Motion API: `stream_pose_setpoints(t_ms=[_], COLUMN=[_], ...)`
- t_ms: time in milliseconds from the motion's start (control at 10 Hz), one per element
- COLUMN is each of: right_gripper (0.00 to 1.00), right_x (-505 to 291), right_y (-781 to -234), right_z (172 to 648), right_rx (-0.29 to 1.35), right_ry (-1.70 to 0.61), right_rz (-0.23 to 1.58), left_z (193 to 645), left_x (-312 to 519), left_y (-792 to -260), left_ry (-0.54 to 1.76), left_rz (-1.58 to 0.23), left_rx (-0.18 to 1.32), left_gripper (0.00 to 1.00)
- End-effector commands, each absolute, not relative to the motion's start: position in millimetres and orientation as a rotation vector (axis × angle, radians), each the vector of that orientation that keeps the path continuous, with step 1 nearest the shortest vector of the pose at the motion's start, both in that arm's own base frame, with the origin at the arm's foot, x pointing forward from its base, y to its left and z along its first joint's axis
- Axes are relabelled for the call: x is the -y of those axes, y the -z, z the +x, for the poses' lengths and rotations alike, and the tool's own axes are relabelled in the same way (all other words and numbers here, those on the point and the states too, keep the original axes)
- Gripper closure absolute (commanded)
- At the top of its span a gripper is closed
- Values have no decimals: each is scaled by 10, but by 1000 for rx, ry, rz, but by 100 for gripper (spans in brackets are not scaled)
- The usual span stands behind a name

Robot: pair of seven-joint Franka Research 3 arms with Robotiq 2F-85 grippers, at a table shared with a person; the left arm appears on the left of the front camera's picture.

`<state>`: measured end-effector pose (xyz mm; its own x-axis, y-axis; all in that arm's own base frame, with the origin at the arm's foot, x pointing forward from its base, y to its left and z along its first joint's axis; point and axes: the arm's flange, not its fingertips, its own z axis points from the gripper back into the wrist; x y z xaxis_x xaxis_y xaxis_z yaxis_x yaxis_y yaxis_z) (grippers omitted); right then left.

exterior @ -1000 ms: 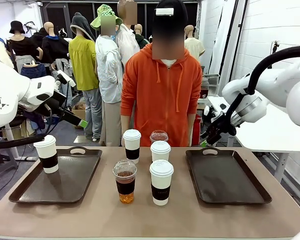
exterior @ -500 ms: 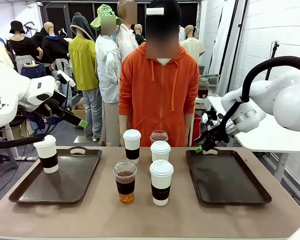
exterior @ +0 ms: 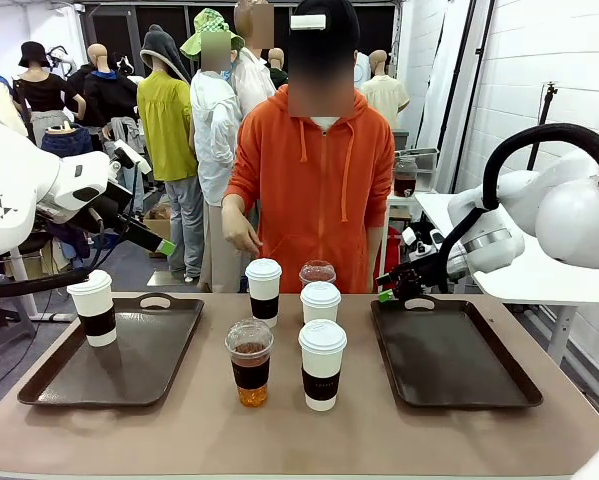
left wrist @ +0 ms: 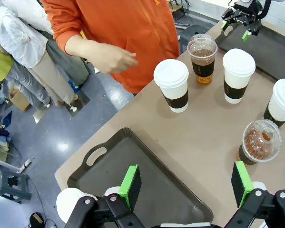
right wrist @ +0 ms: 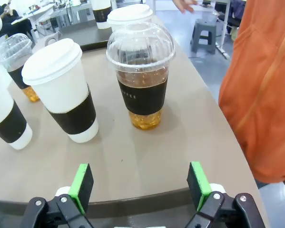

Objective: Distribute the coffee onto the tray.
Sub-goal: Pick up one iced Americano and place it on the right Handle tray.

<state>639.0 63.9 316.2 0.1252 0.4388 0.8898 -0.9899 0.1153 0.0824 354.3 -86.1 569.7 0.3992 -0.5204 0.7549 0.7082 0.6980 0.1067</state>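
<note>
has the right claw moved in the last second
Yes: the right claw shifted left and down, reaching the far-left corner of the right-hand dark brown tray.

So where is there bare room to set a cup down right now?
The right tray is entirely bare, with the open right gripper by its far-left corner. The left tray is free apart from one white cup near its far-left corner. Crowded: five cups between the trays.

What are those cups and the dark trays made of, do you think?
The dome-lidded cup looks like clear glossy plastic: see-through, with bright highlights. The white cups seem to be matte paper: opaque, dull walls. The trays are probably dark moulded plastic, judging by the faint sheen.
</note>
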Motion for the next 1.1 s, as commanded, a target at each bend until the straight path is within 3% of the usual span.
stream_pose_setpoints(t_ms=[0,600,1000], right_gripper=[0,0,0], right_x=[-667,-629,-866], right_y=[-3103,-3118,-2839], right_z=[6474,6421,6531], right_rx=[876,835,964], right_ry=[-1258,-1248,-1279], right_rz=[858,851,876], left_z=[3546,3546,3546], left_x=[863,863,863], left_y=[-5694,-5694,-5694], left_ry=[790,790,790], left_rz=[-257,-257,-257], left_rx=[857,857,857], left_gripper=[0,0,0])
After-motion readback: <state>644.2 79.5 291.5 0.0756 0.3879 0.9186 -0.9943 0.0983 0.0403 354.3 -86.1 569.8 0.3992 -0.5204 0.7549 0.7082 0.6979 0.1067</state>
